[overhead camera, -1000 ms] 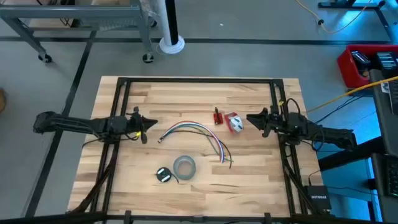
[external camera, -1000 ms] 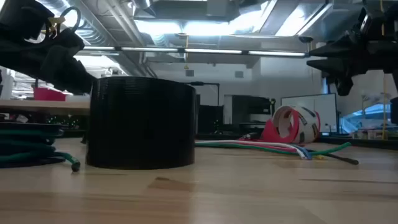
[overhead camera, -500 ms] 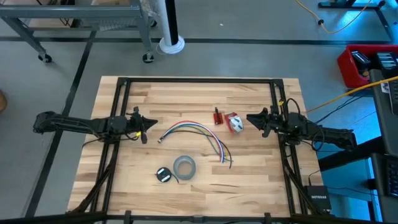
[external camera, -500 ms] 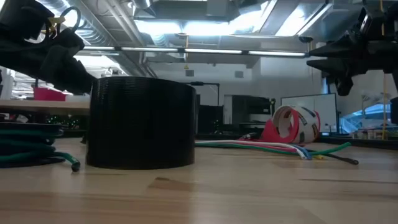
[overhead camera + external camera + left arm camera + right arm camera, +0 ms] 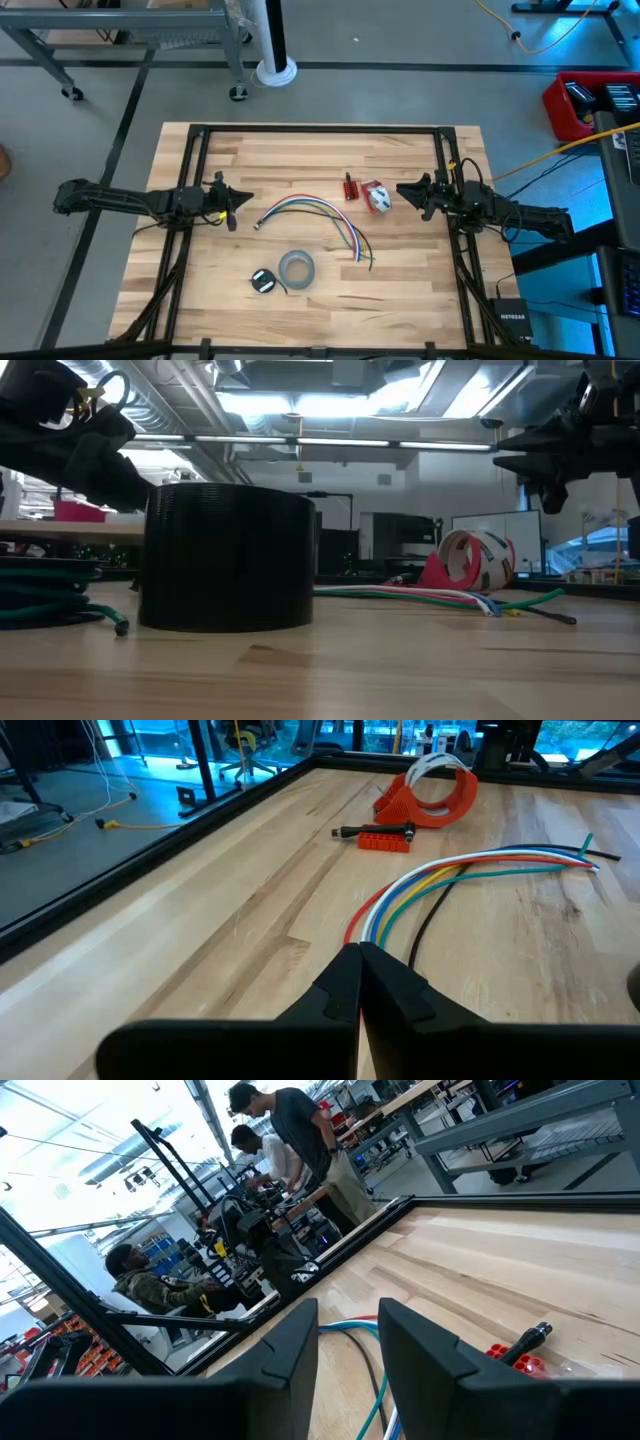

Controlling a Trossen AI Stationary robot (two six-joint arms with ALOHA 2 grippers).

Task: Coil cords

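The pale butcher-block wooden table [image 5: 300, 300] carries all items, and the grey roll of tape [image 5: 297, 268] lying flat near its front edge serves as reference. The left arm's dark gripper [image 5: 232, 207] hovers above the table, up and to the left of the tape roll, its two fingers [image 5: 345, 982] pressed fully together with nothing between them. The right arm's dark gripper [image 5: 408, 193] hovers up and to the right of the tape roll, its jaws parted with a clear gap and holding nothing. A fan of loose multicoloured wires [image 5: 315, 213] lies just behind the tape roll, between the two grippers and touched by neither. Beyond those wires sit a red-and-white tape dispenser [image 5: 377, 196] and a small red comb-shaped part [image 5: 350, 187]. The small round bundle of dark green-black cord [image 5: 263, 281] rests flat just left of the tape roll, well apart from both grippers.
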